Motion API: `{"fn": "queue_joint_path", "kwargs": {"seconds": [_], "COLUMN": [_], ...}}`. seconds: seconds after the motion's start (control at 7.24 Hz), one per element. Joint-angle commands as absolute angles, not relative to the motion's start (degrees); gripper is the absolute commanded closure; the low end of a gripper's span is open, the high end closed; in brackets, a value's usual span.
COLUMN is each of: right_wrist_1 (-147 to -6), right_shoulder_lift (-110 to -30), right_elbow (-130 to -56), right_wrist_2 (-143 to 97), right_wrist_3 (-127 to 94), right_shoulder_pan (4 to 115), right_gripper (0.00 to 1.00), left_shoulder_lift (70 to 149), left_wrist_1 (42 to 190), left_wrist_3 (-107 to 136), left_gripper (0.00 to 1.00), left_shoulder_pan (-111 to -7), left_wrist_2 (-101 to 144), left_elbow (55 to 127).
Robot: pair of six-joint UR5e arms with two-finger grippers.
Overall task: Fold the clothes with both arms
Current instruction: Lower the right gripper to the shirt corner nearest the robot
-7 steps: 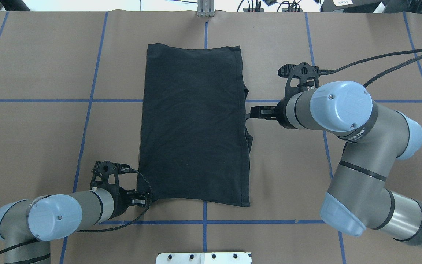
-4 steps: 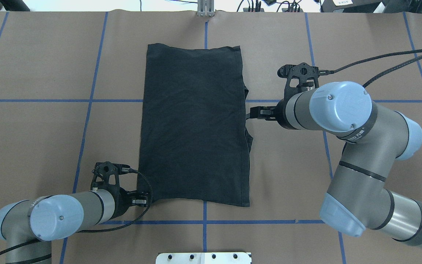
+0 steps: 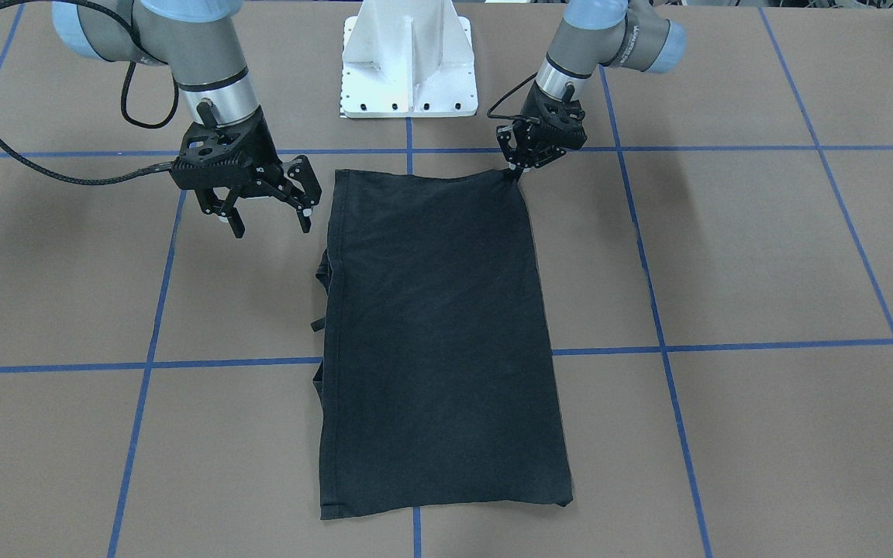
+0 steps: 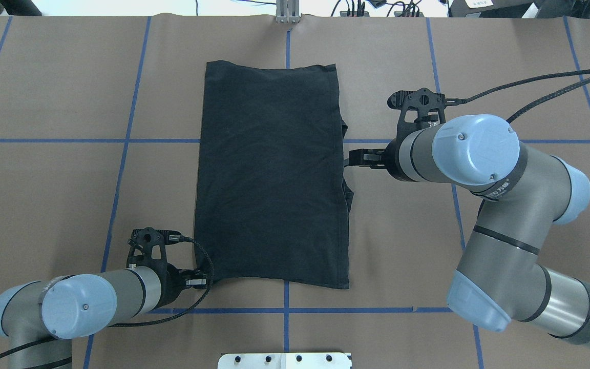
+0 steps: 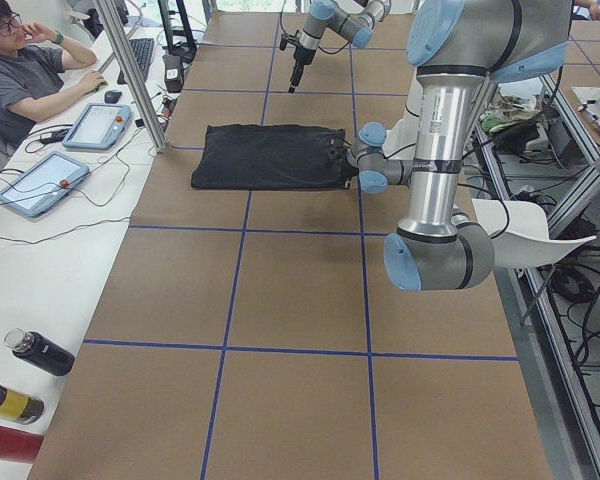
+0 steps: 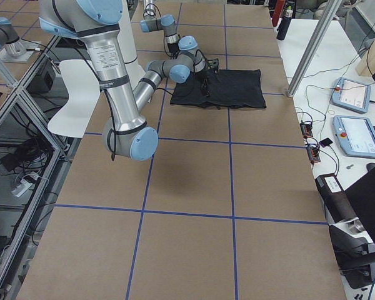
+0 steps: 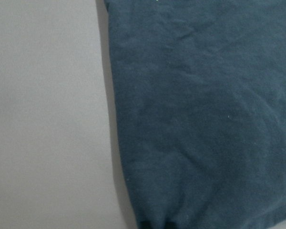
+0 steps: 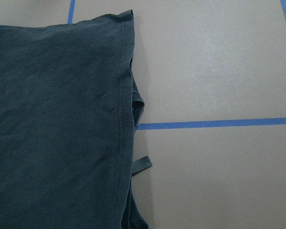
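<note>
Pinching shirt [image 3: 439, 333] corner, left hand [image 3: 513, 170] clamped, tilted low | right hand [image 3: 272, 227] fingers apart (just beside shirt), over worktop [image 3: 725, 256]

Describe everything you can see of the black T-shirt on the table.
The T-shirt is plain black, soft knit cloth, lying flat with light wrinkles, folded into a long rectangle running away from the robot; no print shows. A stitched edge runs along its right side, where bits of folded-under cloth poke out. It rests on the brown table. The left pincer looks closed on its near left corner; the open right pincer hangs beside it, not touching.
</note>
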State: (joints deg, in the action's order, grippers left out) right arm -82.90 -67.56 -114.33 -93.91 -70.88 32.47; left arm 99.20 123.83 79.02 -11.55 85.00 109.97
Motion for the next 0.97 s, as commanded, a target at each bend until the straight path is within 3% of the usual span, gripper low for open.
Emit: {"fn": "queue_joint_path", "kwargs": {"seconds": [0.0,0.28,0.83], "right_wrist_1": [-82.97,-83.32,-83.76], "right_shoulder_lift": [-66.98,-66.97,-65.40], "right_elbow": [-114.78,-114.87,-109.28], "right_wrist_2": [-93.08,-82.70,-76.66], "right_wrist_3": [-74.06,-90.46,-98.69], "right_shoulder_pan": [30.69,21.24,10.56], "right_gripper": [0.00,0.01,0.00], "left_shoulder_lift": [99.32,99.40,99.49], "left_wrist_1": [123.84,123.84,123.93], "left_wrist_3": [79.28,80.06,81.29], "left_gripper": [1.00,1.00,1.00], "left_shoulder_pan": [-11.51,-11.51,-11.34], "left_wrist_2": [85.08,85.08,84.99], "left_elbow": [110.30,110.30,110.30]}}
